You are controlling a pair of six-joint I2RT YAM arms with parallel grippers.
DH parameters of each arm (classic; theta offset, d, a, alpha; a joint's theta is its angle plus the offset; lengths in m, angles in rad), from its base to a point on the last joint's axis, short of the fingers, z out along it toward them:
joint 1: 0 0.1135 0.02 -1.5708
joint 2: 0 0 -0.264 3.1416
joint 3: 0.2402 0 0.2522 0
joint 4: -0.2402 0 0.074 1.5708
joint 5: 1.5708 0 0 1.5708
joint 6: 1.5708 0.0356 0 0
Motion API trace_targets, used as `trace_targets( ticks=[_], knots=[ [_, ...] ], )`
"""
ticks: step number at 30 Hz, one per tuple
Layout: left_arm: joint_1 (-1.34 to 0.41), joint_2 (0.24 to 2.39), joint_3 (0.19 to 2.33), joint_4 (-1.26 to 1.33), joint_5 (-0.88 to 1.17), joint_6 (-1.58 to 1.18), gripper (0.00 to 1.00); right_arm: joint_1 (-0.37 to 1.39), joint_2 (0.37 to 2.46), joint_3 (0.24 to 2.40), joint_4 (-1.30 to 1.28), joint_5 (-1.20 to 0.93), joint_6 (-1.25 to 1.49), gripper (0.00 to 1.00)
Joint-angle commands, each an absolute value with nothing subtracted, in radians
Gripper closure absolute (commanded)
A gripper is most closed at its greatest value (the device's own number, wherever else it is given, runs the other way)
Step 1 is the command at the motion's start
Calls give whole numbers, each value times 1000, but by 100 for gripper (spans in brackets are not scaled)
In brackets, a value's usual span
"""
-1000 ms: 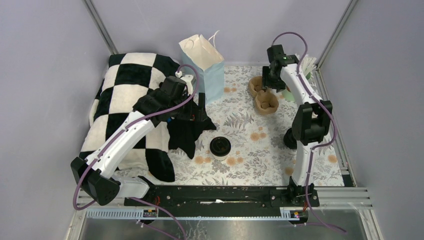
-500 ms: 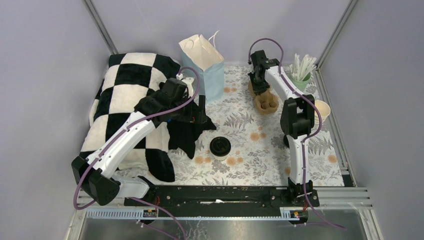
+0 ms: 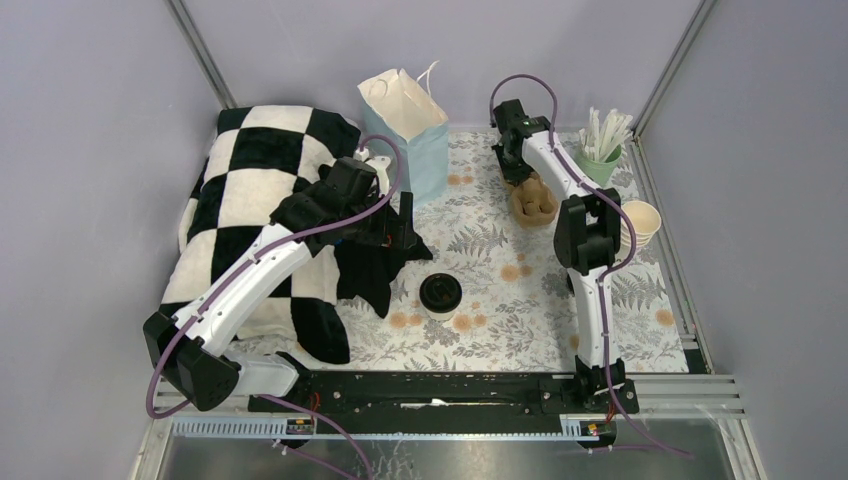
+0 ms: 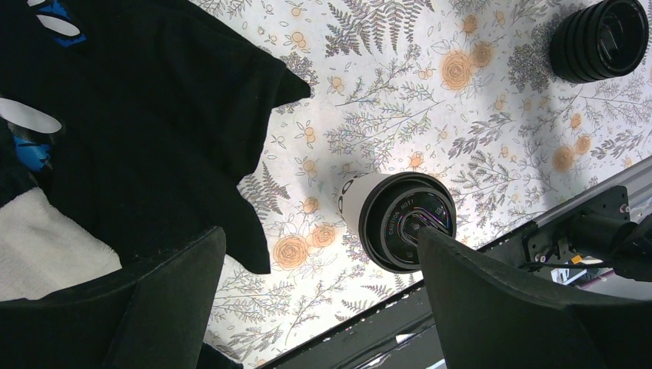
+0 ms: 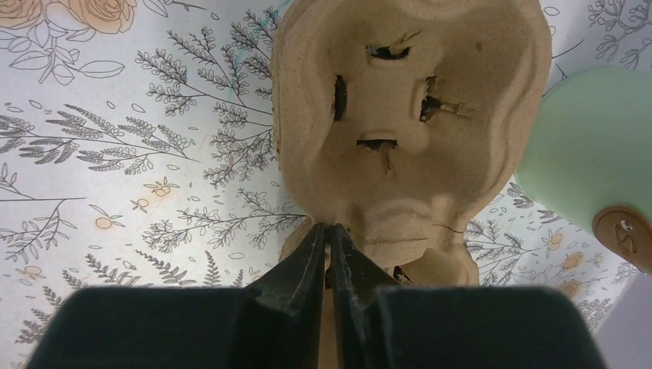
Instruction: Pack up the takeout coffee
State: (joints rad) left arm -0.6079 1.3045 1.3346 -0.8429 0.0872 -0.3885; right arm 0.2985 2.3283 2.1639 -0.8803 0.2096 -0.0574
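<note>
The takeout coffee [image 3: 440,293], a white cup with a black lid, stands upright mid-table on the floral cloth. In the left wrist view the takeout coffee [image 4: 400,219] sits below and ahead of my left gripper [image 4: 319,234]. That gripper is wide open, and its right finger [image 4: 523,307] overlaps the lid's edge in the picture. From above, my left gripper [image 3: 400,215] hovers over a black cloth [image 3: 375,262], up and left of the cup. My right gripper [image 5: 329,231] is shut on the rim of a brown pulp cup carrier [image 5: 415,100]. The right gripper [image 3: 517,170] holds the narrow middle of the carrier [image 3: 535,198].
A light blue paper bag [image 3: 410,135] stands open at the back centre. A green cup of straws [image 3: 600,160] and a stack of cream cups [image 3: 640,222] sit at the right. A checkered blanket [image 3: 250,190] covers the left side. A stack of black lids [image 4: 600,38] lies beyond the coffee.
My right arm swung left across the carrier and its jaws closed on the carrier's rim. The carrier has shifted slightly. The left arm and the coffee have not moved.
</note>
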Motion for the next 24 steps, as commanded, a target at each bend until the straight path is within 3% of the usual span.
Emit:
trace_targets(
  ticks=[1,6,17,24],
  knots=[
    [-611,1303,1345,-807,84,-371,1,319,2353,2196,-893,270,-87,83],
    [-611,1307,1349,-808,84,-370,1,319,2356,2182,-887,275,-87,78],
    [-611,1308,1352,-811,83,-370,1,319,2391,2198,-888,246,-90,78],
    [-611,1305,1351,-812,82,-368,1,313,2406,2184,-882,232,-66,84]
  ],
)
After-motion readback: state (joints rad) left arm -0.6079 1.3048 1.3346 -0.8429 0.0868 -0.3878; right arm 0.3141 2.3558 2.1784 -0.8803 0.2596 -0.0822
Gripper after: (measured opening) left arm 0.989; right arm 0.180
